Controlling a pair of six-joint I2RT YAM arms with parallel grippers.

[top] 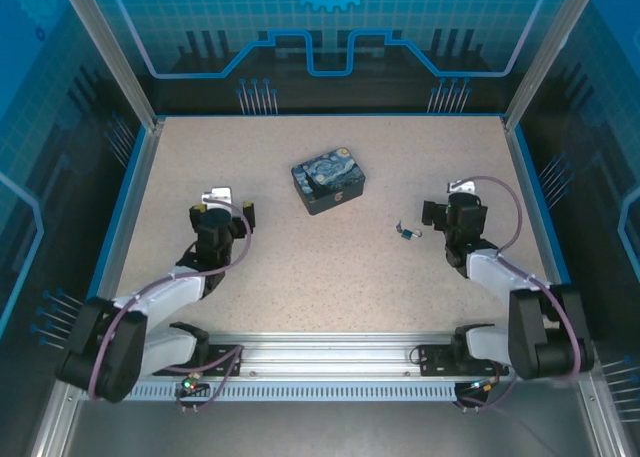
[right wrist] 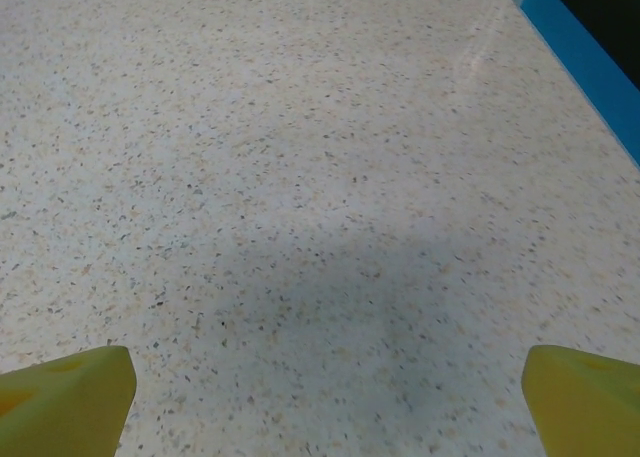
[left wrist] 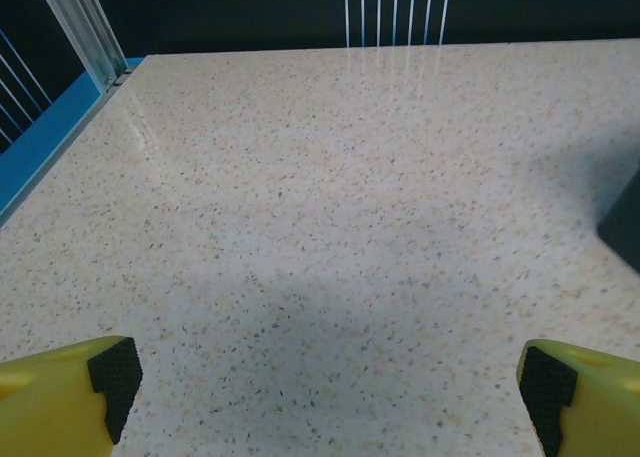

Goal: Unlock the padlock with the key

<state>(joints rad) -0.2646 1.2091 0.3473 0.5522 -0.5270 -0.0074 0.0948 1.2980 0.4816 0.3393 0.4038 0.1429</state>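
The tiny dark padlock (top: 411, 236) with its thin silvery loop lies on the speckled table, right of centre. Just to its upper left lies the key (top: 398, 225), a small dark sliver; whether the two touch is too small to tell. My right gripper (top: 455, 209) hovers a short way to their right, open, with nothing between its yellow fingers (right wrist: 65, 397) above bare table. My left gripper (top: 221, 209) is on the left side of the table, far from both, also open and empty, its yellow fingertips (left wrist: 70, 387) spread wide.
A blue-and-yellow swirly painted tin (top: 328, 184) sits at mid-table between the arms; its dark corner (left wrist: 625, 227) shows at the right edge of the left wrist view. Blue raised edges (top: 132, 192) and metal posts border the table (top: 330, 277).
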